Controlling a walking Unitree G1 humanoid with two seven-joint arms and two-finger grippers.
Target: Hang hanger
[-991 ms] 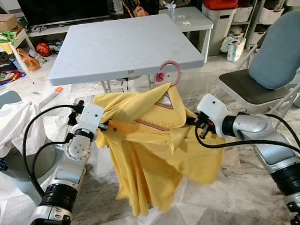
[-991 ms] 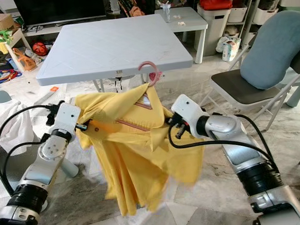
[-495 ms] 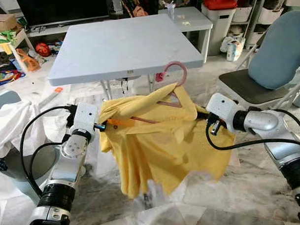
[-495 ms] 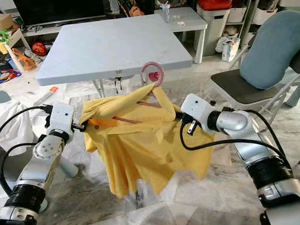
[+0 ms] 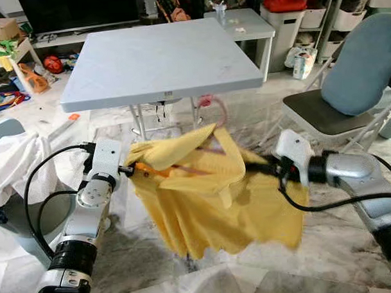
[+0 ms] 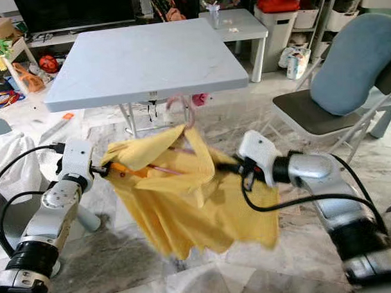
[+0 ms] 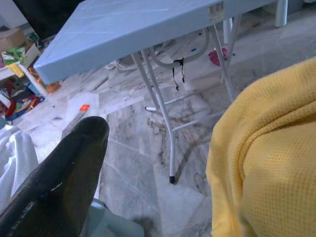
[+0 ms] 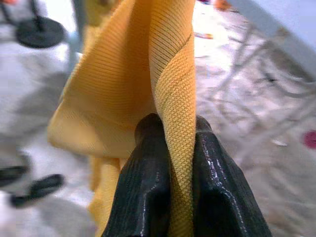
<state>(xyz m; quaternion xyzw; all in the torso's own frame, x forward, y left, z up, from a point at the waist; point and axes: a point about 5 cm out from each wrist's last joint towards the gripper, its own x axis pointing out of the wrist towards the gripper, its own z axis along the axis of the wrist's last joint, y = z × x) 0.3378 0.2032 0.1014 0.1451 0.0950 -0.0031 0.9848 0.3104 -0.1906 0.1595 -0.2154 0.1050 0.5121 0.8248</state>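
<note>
A yellow shirt (image 5: 210, 197) on a pink hanger hangs stretched between my two grippers, in front of the grey folding table (image 5: 160, 54). The hanger's pink hook (image 5: 213, 107) sticks up blurred just below the table's near edge. My right gripper (image 5: 268, 168) is shut on a fold of the shirt (image 8: 173, 98) at its right shoulder. My left gripper (image 5: 127, 169) is at the shirt's left shoulder. In the left wrist view one black finger (image 7: 64, 182) stands well apart from the yellow cloth (image 7: 266, 148), and the other finger is hidden by it.
A folding chair with a blue-grey cushion (image 5: 356, 70) stands at the right. White cloth (image 5: 13, 166) over a round base lies at the left. Toys, boxes and storage bins (image 5: 287, 15) line the back. The table's thin legs (image 7: 163, 123) stand on the marble floor.
The grippers have drawn further apart and the shirt is stretched wider between them. Its hem has swung upward. The hanger hook has dropped slightly and is blurred.
</note>
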